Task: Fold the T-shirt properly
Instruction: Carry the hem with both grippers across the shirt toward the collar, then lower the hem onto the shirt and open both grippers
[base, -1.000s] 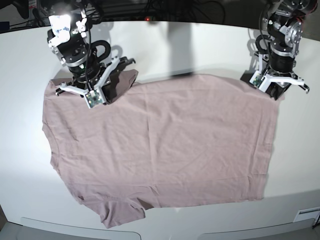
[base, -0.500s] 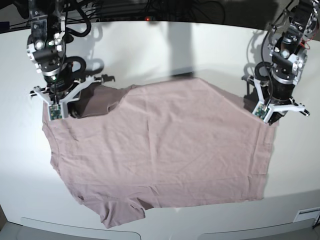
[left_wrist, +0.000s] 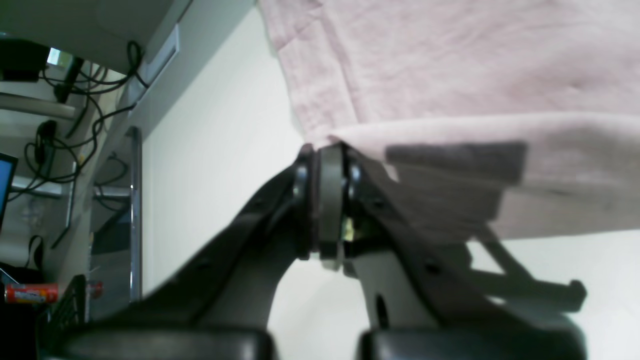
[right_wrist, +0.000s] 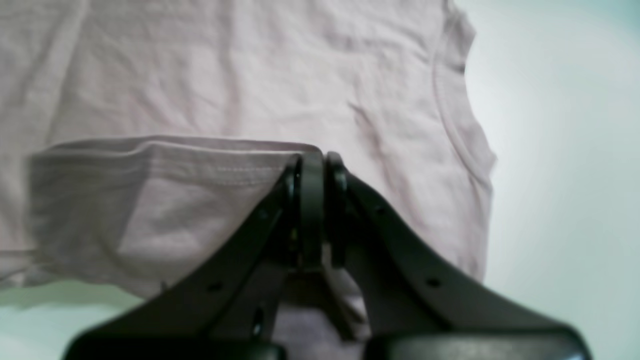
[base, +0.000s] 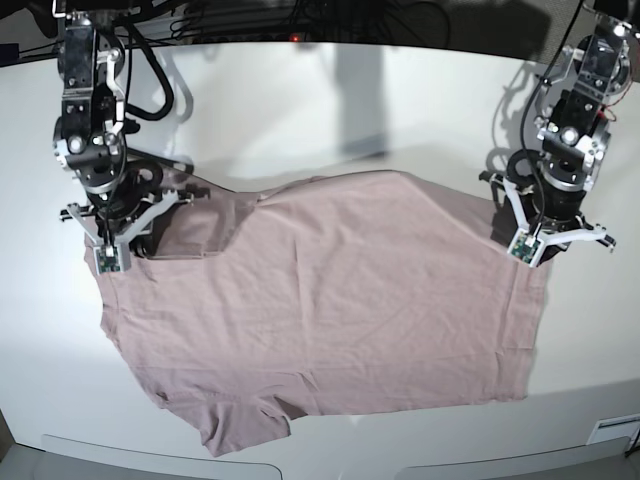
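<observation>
Base view: one T-shirt (base: 330, 300) is lying spread on the white counter (base: 300, 110), with two arms working at its far edge. The right tool (base: 110, 240) and the left tool (base: 545, 240) are each standing over a corner, their fingertips hidden by their own bodies.

Left wrist view: the left tool (left_wrist: 327, 165) is pinching a lifted fold of fabric; cables (left_wrist: 75, 100) are blurring beyond the counter's edge.

Right wrist view: the right tool (right_wrist: 312, 167) is clenching a hemmed edge, blocking the cloth behind.
</observation>
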